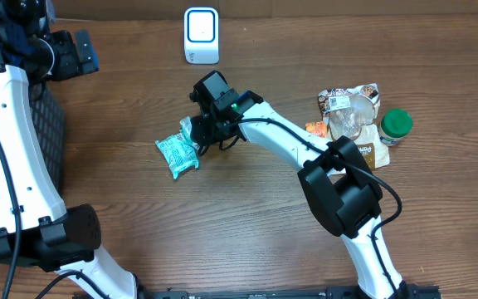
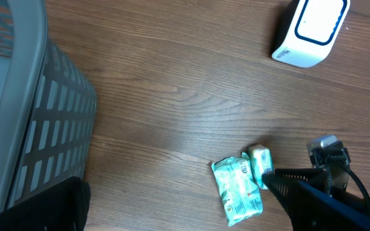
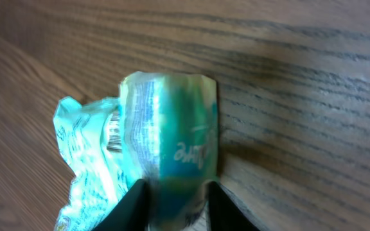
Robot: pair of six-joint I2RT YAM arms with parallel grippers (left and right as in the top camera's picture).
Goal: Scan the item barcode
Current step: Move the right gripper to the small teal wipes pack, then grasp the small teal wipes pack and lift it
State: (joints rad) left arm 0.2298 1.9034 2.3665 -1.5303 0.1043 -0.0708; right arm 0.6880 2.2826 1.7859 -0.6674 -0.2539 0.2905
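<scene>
The right pincer [image 1: 196, 139] is almost shut, pinching one end of the green packet [image 1: 175, 155]. Another green packet lies on the table [image 1: 222, 237] toward 8 o'clock from it. The scanner [image 1: 202, 35] sits at 12 o'clock.

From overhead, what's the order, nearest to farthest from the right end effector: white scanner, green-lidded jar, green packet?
1. Green packet, just beside the right end effector, on its left.
2. White scanner, toward the table's back.
3. Green-lidded jar, far right.
</scene>
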